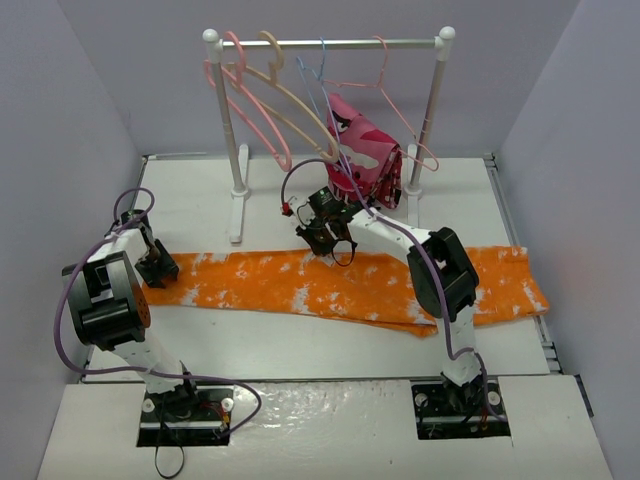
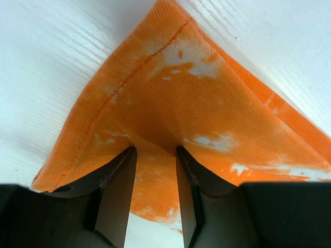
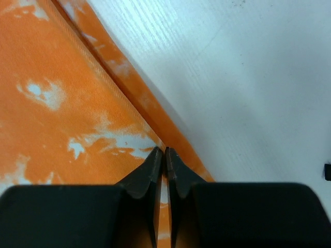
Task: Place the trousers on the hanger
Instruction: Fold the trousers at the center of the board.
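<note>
The trousers (image 1: 330, 285) lie flat across the table (image 1: 300, 350) — soft, light, floppy. My left tool (image 2: 155, 150), part-open, stands over their end; my right tool (image 3: 161, 151) is nearly shut just over the long edge — no holds yet.

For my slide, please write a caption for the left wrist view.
Left gripper stands part-open over a hemmed corner of long orange white-blotched cloth trousers on the white table.

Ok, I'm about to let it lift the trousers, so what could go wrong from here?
The right end effector is shut at the very hem of the trousers; the cloth may slip out on lifting.
The left end effector doesn't grip the cloth yet, so the long cloth could stay behind.
The hanger hangs crowded among other hangers; they may tangle.
</note>
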